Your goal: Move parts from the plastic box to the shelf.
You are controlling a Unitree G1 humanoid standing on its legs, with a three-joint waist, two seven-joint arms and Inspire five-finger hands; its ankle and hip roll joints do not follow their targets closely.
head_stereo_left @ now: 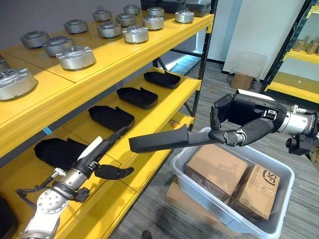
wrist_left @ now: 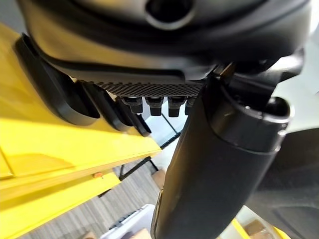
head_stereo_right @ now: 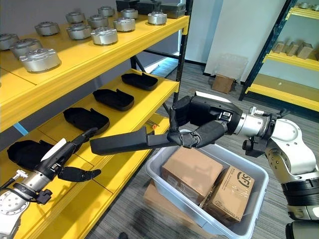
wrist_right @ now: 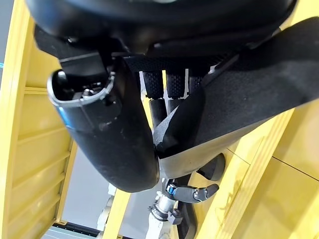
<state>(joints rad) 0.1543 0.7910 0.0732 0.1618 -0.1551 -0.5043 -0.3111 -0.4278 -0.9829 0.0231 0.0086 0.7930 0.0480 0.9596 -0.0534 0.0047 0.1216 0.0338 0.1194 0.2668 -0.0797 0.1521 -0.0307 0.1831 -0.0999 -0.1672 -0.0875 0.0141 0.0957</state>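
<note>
A long black part (head_stereo_right: 130,142) is clamped at one end by the curled fingers of the right robot hand (head_stereo_right: 197,130) and is held level above the grey plastic box (head_stereo_left: 199,191), its free end toward the yellow shelf (head_stereo_left: 164,94). Two cardboard cartons (head_stereo_left: 215,169) are seen in the plastic box. The left robot hand (head_stereo_left: 102,159) is held beside the shelf, fingers apart and straight. Black parts (head_stereo_left: 135,97) are laid on the shelf.

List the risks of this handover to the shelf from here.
The right hand pinches the long black part only at one end, so the free end could sag or twist loose. The part is level with the yellow shelf edge and could hit it. The open left hand lies close by.
</note>
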